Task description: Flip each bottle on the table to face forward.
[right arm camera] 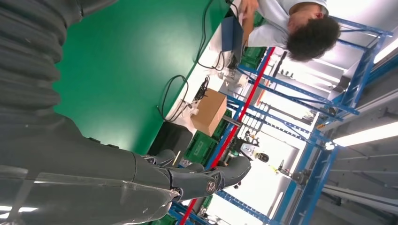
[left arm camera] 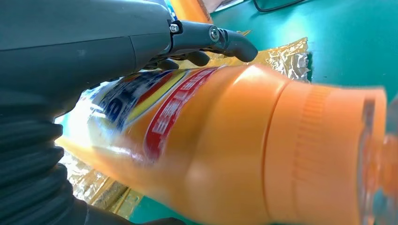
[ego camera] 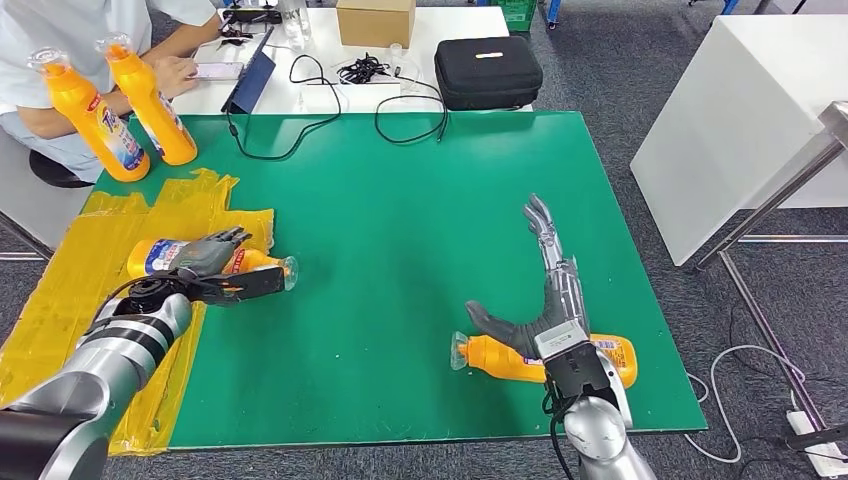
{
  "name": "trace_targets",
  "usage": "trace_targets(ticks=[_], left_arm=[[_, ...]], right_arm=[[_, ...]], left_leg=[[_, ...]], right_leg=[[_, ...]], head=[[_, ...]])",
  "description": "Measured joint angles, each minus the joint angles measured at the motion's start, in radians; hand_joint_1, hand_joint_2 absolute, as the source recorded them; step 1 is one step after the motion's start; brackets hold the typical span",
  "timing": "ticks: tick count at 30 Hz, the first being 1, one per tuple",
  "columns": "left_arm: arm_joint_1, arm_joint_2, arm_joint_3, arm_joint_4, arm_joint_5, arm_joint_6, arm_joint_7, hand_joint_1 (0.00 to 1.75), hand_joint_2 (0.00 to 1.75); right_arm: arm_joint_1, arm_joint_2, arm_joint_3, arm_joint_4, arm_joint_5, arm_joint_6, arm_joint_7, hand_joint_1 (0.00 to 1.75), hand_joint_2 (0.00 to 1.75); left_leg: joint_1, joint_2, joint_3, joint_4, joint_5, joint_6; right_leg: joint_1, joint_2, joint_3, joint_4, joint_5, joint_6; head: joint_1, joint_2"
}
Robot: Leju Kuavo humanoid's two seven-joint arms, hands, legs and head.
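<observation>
The left hand (ego camera: 215, 262) is open at a lying orange bottle (ego camera: 205, 262) on the yellow foil sheet (ego camera: 60, 290), fingers over the top of its body and the thumb along the near side. In the left wrist view the label and orange shoulder sit close to the palm, and the clear cap points away from the wrist toward the green mat (ego camera: 400, 220).

The right hand (ego camera: 545, 290) holds nothing; its fingers stretch flat and long away from the wrist, thumb spread to the side. A 2nd bottle (ego camera: 520, 358) lies just under that wrist, cap pointing toward the left arm. Whether the palm touches it cannot be told.

Beyond the left hand, at the far corner of the mat, 2 upright bottles (ego camera: 120, 105) stand side by side, near a seated person (ego camera: 60, 40).

As a judgement, those 2 look finished. 2 remain lying: the one at the left hand is mid-handling, and the one by the right wrist looks unstarted, so the task seems about half done.
</observation>
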Motion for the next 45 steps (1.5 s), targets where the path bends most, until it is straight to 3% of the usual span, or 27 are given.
trace_targets(ticks=[9, 17, 27, 35, 38, 41, 45], left_arm=[[0.013, 0.0, 0.003, -0.001, 0.037, 0.042, 0.002, 0.0, 1.75], [0.059, -0.001, 0.045, -0.079, 0.179, 0.192, -0.051, 0.0, 1.75], [0.073, 0.056, 0.059, -0.341, 0.314, 0.131, -0.024, 0.0, 1.75], [0.15, 0.093, 0.111, -0.599, 0.491, 0.048, -0.062, 0.0, 1.75], [0.204, 0.09, 0.13, -0.688, 0.599, 0.013, -0.107, 0.0, 1.75], [0.289, 0.068, 0.151, -0.795, 0.723, -0.023, -0.145, 0.0, 1.75], [0.419, 0.014, 0.184, -0.923, 0.929, -0.087, -0.192, 0.0, 1.75]], right_arm=[[-0.011, 0.002, 0.004, 0.023, -0.002, -0.001, 0.003, 0.0, 1.75], [-0.007, 0.004, 0.004, 0.029, -0.004, -0.006, 0.012, 0.0, 1.75], [0.02, 0.004, 0.003, 0.028, 0.027, -0.021, 0.033, 0.0, 1.75], [0.044, -0.019, 0.001, 0.013, 0.162, -0.052, 0.065, 0.0, 1.75], [0.047, -0.056, 0.005, 0.004, 0.309, -0.038, 0.114, 0.0, 1.75], [0.058, -0.131, 0.013, -0.012, 0.426, 0.014, 0.158, 0.0, 1.75], [0.096, -0.32, 0.005, -0.047, 0.456, 0.132, 0.204, 0.0, 1.75]], left_leg=[[0.0, 0.0, 0.0, 0.0, 0.0, 0.0], [0.0, 0.0, 0.0, 0.0, 0.0, 0.0], [0.0, 0.0, 0.0, 0.0, 0.0, 0.0], [0.0, 0.0, 0.0, 0.0, 0.0, 0.0], [0.0, 0.0, 0.0, 0.0, 0.0, 0.0], [-0.002, 0.0, 0.0, 0.0, -0.001, 0.0], [-0.006, -0.001, 0.0, 0.0, -0.002, 0.003]], right_leg=[[0.0, 0.0, 0.0, 0.0, 0.0, 0.0], [0.0, 0.0, 0.0, 0.0, 0.0, 0.0], [0.0, 0.0, 0.0, 0.0, 0.0, 0.0], [0.0, 0.0, -0.001, 0.0, 0.0, 0.0], [-0.001, 0.0, -0.001, -0.001, 0.0, 0.0], [-0.002, 0.0, 0.0, -0.001, -0.001, 0.0], [-0.006, 0.0, -0.001, -0.001, -0.001, 0.001]], head=[[0.0, 0.0], [0.0, 0.0], [0.0, 0.0], [0.0, 0.0], [0.0, 0.0], [0.0, 0.0], [0.0, 0.0]])
